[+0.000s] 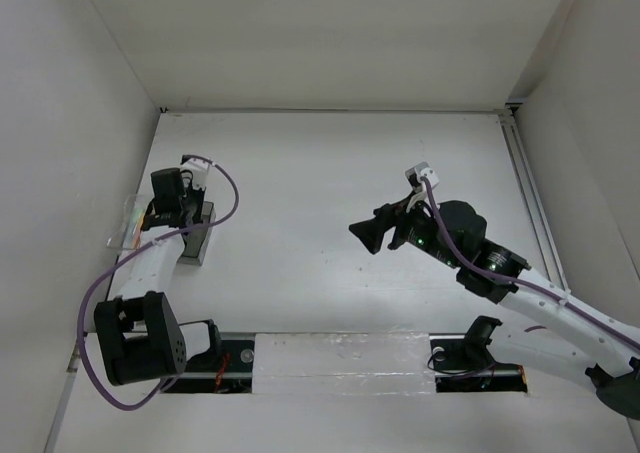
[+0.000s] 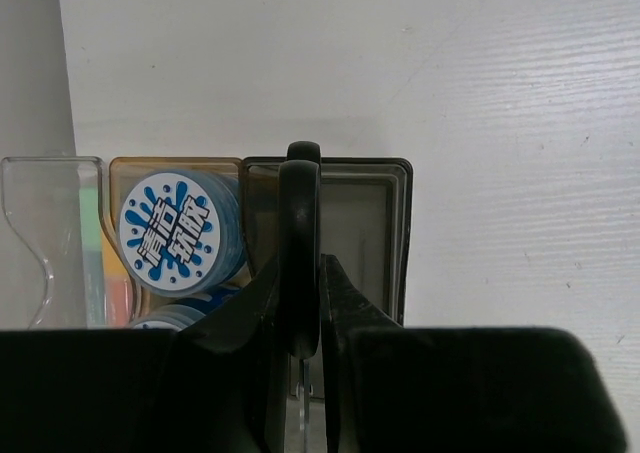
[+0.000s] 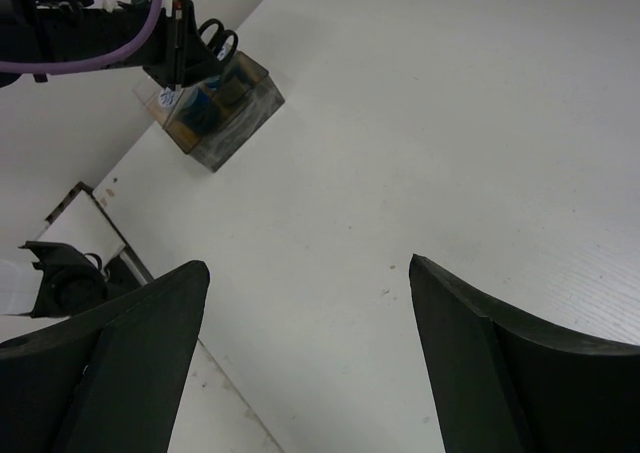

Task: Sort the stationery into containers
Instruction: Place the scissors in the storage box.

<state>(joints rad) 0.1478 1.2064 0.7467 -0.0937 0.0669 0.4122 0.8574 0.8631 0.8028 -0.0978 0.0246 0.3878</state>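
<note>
My left gripper [image 2: 300, 269] is shut on the black-handled scissors [image 2: 300, 188] and holds them upright over the smoky dark bin [image 2: 396, 235]. Two blue-and-white rolls [image 2: 180, 233] lie in the amber bin to its left. The clear bin [image 2: 38, 223] stands just left of the amber bin, with green and orange-pink pieces [image 2: 97, 273] showing inside. In the top view the left gripper [image 1: 188, 213] hangs over the dark bin [image 1: 198, 245], beside the amber bin. My right gripper [image 1: 364, 231] is open and empty over the mid table. Its view [image 3: 308, 265] shows the scissors [image 3: 215, 36] and the dark bin [image 3: 235, 123] far off.
The white side wall [image 1: 70, 173] stands close behind the clear bin. A metal rail [image 1: 340, 358] runs along the near edge between the arm bases. The purple cable [image 1: 230, 198] loops off the left wrist.
</note>
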